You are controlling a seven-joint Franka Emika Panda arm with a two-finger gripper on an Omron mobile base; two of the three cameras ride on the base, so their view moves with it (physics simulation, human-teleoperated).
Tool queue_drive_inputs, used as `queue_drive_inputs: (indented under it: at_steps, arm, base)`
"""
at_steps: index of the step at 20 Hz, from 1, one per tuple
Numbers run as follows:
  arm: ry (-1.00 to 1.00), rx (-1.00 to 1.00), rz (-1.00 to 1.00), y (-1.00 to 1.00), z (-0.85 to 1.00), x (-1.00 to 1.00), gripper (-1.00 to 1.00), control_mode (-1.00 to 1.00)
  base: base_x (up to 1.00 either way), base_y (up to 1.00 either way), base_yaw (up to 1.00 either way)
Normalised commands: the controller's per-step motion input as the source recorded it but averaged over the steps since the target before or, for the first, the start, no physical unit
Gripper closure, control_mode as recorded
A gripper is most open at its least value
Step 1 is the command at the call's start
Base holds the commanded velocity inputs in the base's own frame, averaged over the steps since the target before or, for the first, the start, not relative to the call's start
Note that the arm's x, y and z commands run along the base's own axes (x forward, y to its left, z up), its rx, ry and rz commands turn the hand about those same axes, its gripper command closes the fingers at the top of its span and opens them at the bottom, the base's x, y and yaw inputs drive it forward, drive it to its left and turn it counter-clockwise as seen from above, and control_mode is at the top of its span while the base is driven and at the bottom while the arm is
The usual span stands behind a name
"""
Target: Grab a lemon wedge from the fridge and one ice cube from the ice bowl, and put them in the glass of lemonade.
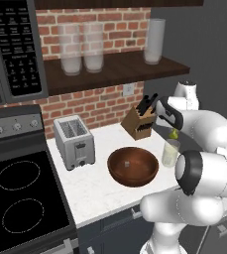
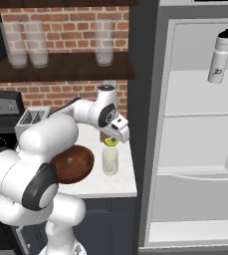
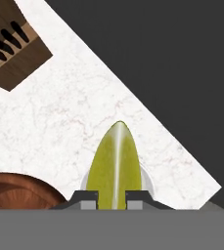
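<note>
Lemon wedge (image 3: 115, 166) sits pinched between the pressed-in fingers of the claw (image 3: 111, 196), a smooth yellow-green sliver with a pale centre stripe, pointing to 12 o'clock in the hand view. In the right base view the claw (image 2: 109, 139) hangs just above the glass (image 2: 110, 160), a short clear tumbler of pale liquid; its rim curves around the wedge's base in the hand view. At 9 o'clock from the glass in the left base view rests the bowl (image 1: 133, 166), round, shallow, reddish-brown wood, with one small pale cube inside. Beyond it stands a wooden knife block (image 1: 139, 122) at 12 o'clock. The counter (image 3: 59, 132) is white veined marble; its edge runs close to the glass on the right. The fridge (image 2: 200, 134) stands open beyond that edge, with white shelves.
</note>
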Motion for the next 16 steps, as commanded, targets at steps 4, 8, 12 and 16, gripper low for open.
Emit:
queue_drive_inputs:
  at_steps: [4,8,12,16]
  arm:
    - [-0.02,0.00,0.00,0.00,-0.07,0.00,1.00,-1.00]
    - [0.00,0.00,0.00,0.00,0.00,0.00,1.00,-1.00]
    - [0.00,0.00,0.00,0.00,0.00,0.00,1.00,-1.00]
    - [0.00,0.00,0.00,0.00,0.00,0.00,-1.00,-1.00]
  base:
    - [0.00,0.00,0.00]
    - [0.00,0.00,0.00]
    - [0.00,0.00,0.00]
    - [0.00,0.00,0.00]
